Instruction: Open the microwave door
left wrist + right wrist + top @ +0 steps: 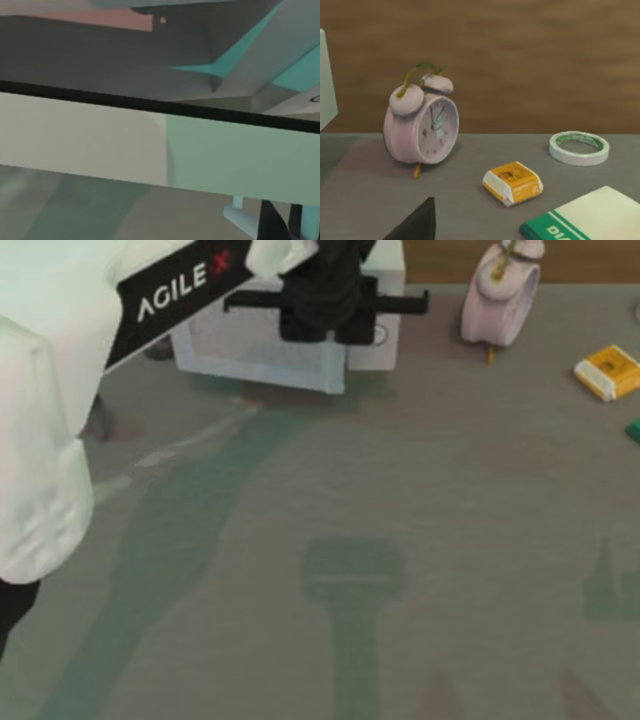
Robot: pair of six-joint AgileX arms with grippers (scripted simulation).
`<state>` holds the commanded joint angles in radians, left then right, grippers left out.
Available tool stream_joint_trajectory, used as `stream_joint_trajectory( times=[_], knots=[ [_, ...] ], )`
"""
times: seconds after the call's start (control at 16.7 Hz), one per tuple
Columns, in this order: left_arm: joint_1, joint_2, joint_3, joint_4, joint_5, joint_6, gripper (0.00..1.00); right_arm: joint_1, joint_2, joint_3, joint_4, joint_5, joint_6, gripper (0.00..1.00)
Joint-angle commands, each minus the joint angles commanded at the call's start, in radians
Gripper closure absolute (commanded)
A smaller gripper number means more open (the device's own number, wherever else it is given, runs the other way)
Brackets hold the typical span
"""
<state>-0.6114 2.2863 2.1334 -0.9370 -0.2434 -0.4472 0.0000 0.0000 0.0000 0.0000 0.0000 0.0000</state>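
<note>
Pink alarm clock (pixel 421 125), yellow box (pixel 513 183), tape roll (pixel 579 147), green-white book (pixel 587 217).

A grey table (pixel 400 500) streaked with shadows stands before a brown wood-grain wall (pixel 520 60)

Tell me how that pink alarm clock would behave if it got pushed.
The pink alarm clock stands upright on thin feet, so it would probably tip rather than slide. Its round body could then roll. The twin bells on top look breakable.

White boxy microwave (pixel 385 300) at the table's far edge, left of centre, partly hidden beneath an arm, microwave door (pixel 262 350) with speckled grey mesh window facing forward, whether ajar unclear
</note>
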Motion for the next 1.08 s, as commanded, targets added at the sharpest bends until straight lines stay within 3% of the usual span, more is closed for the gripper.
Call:
stream_joint_trajectory(
  times=[0.36, 1.08],
  knots=[
    [0.012, -0.085, -0.147, 0.074, 0.036, 0.079, 1.00, 0.000, 0.000, 0.000, 0.000, 0.000, 0.000, 0.00],
    [0.012, -0.086, -0.149, 0.074, 0.037, 0.080, 1.00, 0.000, 0.000, 0.000, 0.000, 0.000, 0.000, 0.00]
  ],
)
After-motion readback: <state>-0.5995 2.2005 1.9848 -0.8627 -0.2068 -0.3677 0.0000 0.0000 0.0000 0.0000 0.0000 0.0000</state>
